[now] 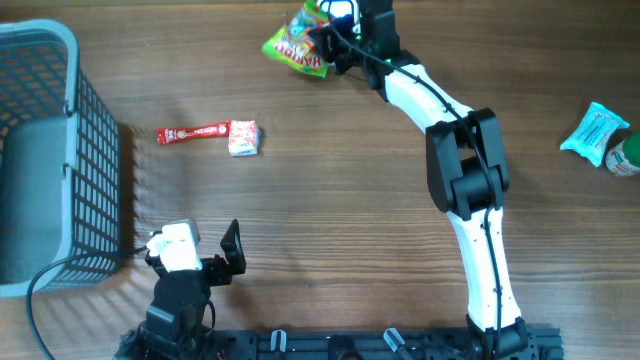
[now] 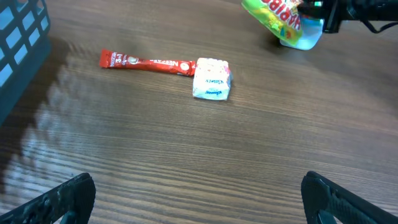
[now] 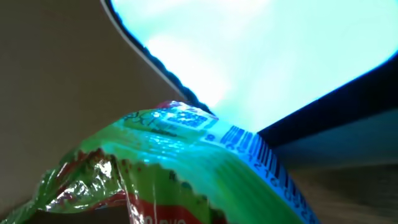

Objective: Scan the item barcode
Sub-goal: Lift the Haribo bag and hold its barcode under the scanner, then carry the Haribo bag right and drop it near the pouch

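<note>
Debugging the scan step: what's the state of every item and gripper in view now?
green candy bag: held, barcode lit cyan
right gripper: shut on the green candy bag
left gripper: open, holding nothing
white packet: lying on table
red sachet: flat on table, end against white packet
blue packet: lying on table
basket: upright

A red sachet [image 2: 146,62] touches a white packet [image 2: 211,78]; green bag [image 2: 277,18] beyond.
</note>
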Robot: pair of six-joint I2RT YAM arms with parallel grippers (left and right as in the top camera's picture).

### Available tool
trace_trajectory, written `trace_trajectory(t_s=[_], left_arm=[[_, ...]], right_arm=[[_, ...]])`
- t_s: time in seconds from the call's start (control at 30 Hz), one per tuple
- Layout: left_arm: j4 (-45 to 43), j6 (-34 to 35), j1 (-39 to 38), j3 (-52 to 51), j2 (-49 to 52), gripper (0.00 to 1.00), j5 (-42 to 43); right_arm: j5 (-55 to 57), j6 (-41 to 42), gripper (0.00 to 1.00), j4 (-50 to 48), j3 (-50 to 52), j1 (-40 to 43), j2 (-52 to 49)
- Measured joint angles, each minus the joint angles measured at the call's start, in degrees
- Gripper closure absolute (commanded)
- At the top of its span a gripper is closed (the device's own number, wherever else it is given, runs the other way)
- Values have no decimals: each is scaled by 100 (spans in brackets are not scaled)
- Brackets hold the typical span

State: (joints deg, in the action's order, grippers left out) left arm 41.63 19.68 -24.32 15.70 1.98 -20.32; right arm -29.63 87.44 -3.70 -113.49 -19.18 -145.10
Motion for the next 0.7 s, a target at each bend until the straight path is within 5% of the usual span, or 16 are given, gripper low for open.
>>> trace_trajectory(t_s=[0.13,0.23,0.4,0.5,0.7], left_arm=[[-2,0,0,0,0,0,0],[-2,0,0,-2,0,0,-2],[2,0,0,-2,-7,0,0],[0,0,0,-2,-4,0,0],[0,0,0,-2,-4,0,0]], right_arm=[[-555,-573,95,680,9,61,442],[-155,-1362,95,2924,2,199,1681],[4074,-2337,95,6782,-146,505,4210],[5873,-2197,96,8690,-195,1003,4511],[6400,-1657,96,9350,326,3126,4395]])
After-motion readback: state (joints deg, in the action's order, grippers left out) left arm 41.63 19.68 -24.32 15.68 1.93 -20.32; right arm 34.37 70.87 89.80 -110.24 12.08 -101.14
